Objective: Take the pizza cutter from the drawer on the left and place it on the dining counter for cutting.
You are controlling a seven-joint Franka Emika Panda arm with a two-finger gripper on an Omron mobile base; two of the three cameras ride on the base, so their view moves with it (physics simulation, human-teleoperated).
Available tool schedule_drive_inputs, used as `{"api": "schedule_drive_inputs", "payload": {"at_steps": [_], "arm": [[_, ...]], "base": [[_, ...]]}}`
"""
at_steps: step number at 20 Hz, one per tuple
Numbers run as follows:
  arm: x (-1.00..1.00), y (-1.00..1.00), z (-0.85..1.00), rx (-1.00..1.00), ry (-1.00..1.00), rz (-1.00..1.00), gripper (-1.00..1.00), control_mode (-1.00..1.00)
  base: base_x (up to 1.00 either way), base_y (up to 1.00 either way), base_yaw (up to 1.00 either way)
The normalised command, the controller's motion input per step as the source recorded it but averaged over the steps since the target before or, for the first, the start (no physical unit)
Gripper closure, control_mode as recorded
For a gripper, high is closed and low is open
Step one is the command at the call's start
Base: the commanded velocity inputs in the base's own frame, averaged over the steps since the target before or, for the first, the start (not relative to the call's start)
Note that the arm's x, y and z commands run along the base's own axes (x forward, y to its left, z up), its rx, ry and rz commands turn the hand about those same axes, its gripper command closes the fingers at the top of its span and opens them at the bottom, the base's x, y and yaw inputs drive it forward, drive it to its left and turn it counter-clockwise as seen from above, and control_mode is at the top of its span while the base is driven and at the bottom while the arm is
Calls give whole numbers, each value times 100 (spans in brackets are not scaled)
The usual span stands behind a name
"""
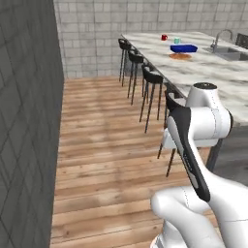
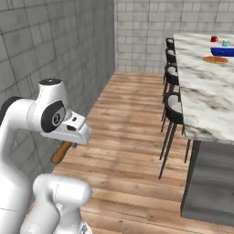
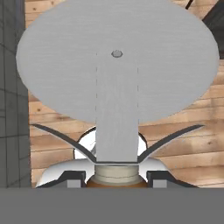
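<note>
The pizza cutter (image 3: pixel 117 70) fills the hand view: a wide grey round blade with a flat grey stem running down to an orange-brown handle. My gripper (image 3: pixel 116 177) is shut on that handle, a finger on either side. In the right base view the pizza cutter's handle (image 2: pixel 61 151) sticks out below my white hand, low over the wooden floor near the left wall. The dining counter (image 1: pixel 208 72), white marble with veins, stretches along the right, well away from the hand; it appears again (image 2: pixel 205 91) in the right base view. The drawer is out of view.
On the counter's far end lie a reddish pizza (image 1: pixel 180 56), a blue bowl (image 1: pixel 183 48), a red cup (image 1: pixel 164 37) and a teal cup (image 1: pixel 177 40), beside a sink (image 1: pixel 232 54). Black stools (image 1: pixel 152 77) line the counter's near side. A grey tiled wall (image 2: pixel 55 55) runs on the left.
</note>
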Motion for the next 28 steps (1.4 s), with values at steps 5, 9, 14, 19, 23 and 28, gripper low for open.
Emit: {"api": "schedule_drive_inputs", "payload": {"at_steps": [5, 9, 14, 19, 23, 28], "arm": [[0, 0, 0, 0, 0, 0, 100, 100], [0, 0, 0, 0, 0, 0, 100, 100], [0, 0, 0, 0, 0, 0, 100, 100], [0, 0, 0, 0, 0, 0, 100, 100], [0, 0, 0, 0, 0, 0, 100, 100], [0, 0, 0, 0, 0, 0, 100, 100]], "base": [[86, 100, -53], [99, 98, -39], [100, 77, -9], [100, 33, 0], [100, 23, 0], [100, 47, 0]]}}
